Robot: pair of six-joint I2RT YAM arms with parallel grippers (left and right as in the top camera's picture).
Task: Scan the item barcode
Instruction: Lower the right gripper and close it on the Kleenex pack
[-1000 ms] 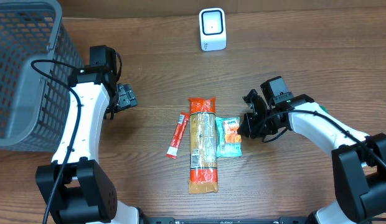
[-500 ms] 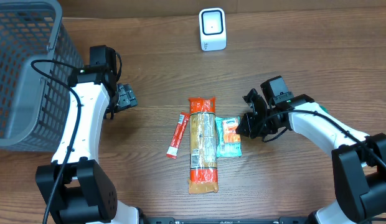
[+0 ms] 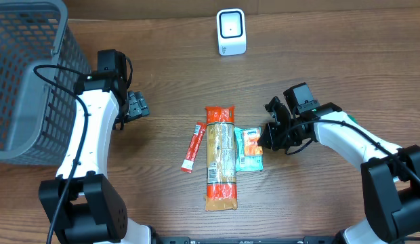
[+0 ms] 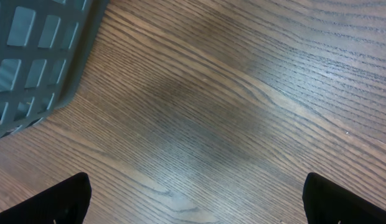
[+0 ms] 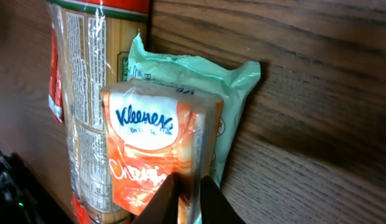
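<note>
An orange Kleenex tissue pack [image 5: 149,149] lies on top of a mint-green packet [image 5: 199,81], right of a long pasta package [image 3: 220,157]. My right gripper [image 5: 190,182] is shut on the tissue pack's near edge, one finger on each side of its clear wrap; from above it [image 3: 265,139] sits at the pack's right side. The white barcode scanner [image 3: 231,32] stands at the back centre. My left gripper [image 4: 199,205] hangs open over bare wood next to the basket, nothing between its fingers [image 4: 62,202]. No barcode shows clearly.
A grey mesh basket [image 3: 27,74] fills the far left, its corner [image 4: 37,56] close to my left gripper [image 3: 137,105]. A thin red sachet [image 3: 192,147] lies left of the pasta package [image 5: 87,93].
</note>
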